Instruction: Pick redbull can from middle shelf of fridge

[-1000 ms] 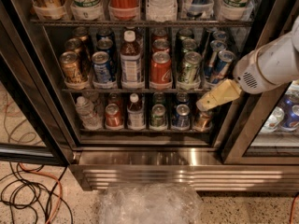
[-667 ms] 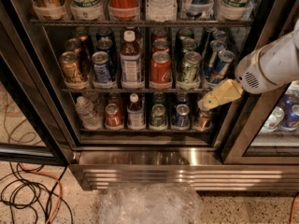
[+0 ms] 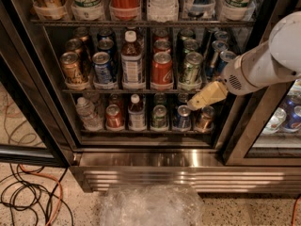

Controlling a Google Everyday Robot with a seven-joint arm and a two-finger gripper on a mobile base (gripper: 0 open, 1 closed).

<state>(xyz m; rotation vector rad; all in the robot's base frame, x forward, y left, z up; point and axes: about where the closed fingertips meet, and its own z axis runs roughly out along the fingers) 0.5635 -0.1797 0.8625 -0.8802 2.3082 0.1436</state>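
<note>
Gripper (image 3: 194, 103) is held just under middle shelf (image 3: 117, 91) edge; it is empty, but whether it is open or closed can't be told. Redbull can (image 3: 225, 60) is seen up-right of it, Coca-Cola can (image 3: 162, 70) up-left.

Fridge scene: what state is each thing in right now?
Fridge, stocked.
Left door, open.
Right door, closed.
Redbull can, upright on the middle shelf, untouched.
Gripper, just below the redbull can, at the shelf's front edge, holding nothing.
Cables, loose on the floor.

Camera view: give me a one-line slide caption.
Gripper at the right side of the fridge, tip just under the middle shelf, below-left of a redbull can.
</note>
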